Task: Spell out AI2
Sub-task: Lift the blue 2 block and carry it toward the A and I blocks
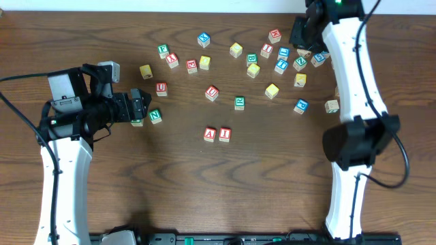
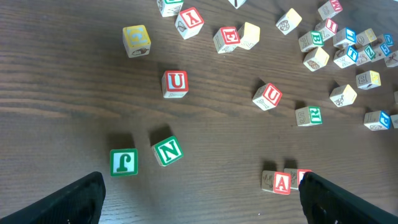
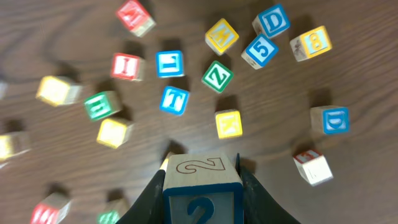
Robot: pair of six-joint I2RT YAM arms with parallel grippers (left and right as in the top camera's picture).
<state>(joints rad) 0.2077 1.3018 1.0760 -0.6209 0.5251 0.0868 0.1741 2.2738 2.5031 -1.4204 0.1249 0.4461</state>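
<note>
Right gripper [image 3: 202, 190] squeezing 2 cube [image 3: 200, 167] between both fingers, hanging over mixed cubes [image 3: 174, 99]. Left gripper [image 2: 202, 202] gaping wide, holding nothing. A cube [image 1: 210, 134] and I cube [image 1: 225, 134] sitting side by side, not quite touching, ahead of left gripper, far from right gripper.

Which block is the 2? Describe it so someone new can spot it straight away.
Start at the right arm, reaching over the dense cluster of blocks on its side. The 2 block is clamped between its fingers. It is the only block in a grip, with a blue 2 on one face and an outlined 2 on top.
</note>
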